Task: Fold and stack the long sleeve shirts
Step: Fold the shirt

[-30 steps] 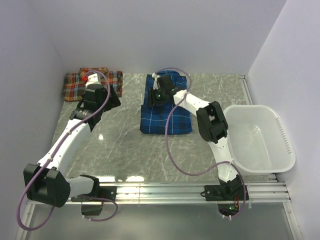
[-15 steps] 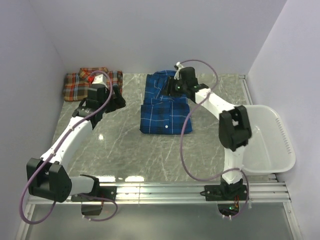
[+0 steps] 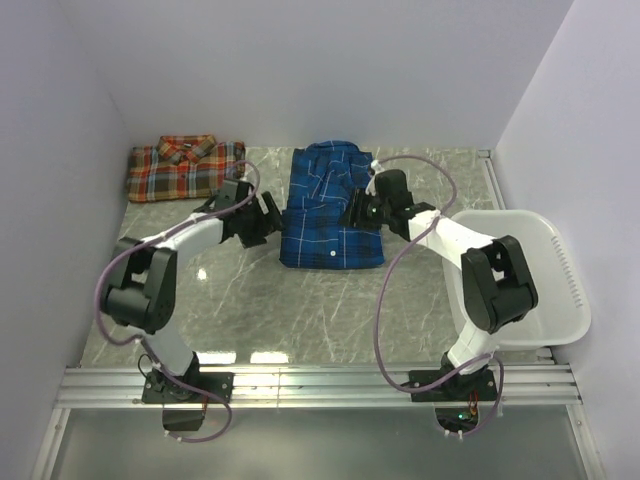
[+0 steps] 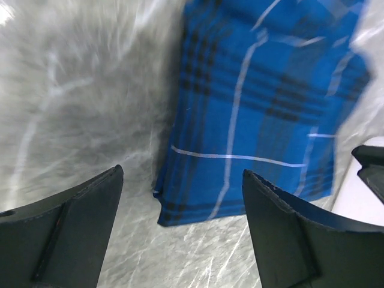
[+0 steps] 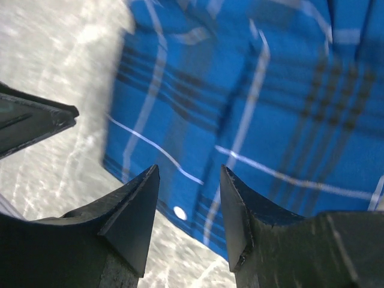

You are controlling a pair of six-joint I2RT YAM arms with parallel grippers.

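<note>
The royal blue plaid shirt [image 3: 331, 205] lies folded in a rectangle at the table's back middle, collar away from me. It also shows in the left wrist view [image 4: 264, 102] and the right wrist view [image 5: 258, 102]. The red-orange plaid shirt [image 3: 185, 166] lies folded at the back left corner. My left gripper [image 3: 268, 222] is open and empty beside the blue shirt's left edge. My right gripper [image 3: 352, 215] is open and empty over the blue shirt's right part. In the wrist views both pairs of jaws stand apart with nothing between them.
A white plastic basket [image 3: 560, 270] stands at the right side of the marble table [image 3: 300, 310]. Walls close in the back and both sides. A metal rail [image 3: 320, 378] runs along the near edge.
The left arm has swung from the red-orange shirt over to the blue shirt's left edge. The right arm has drawn back from the blue shirt's left middle part to its right side.
</note>
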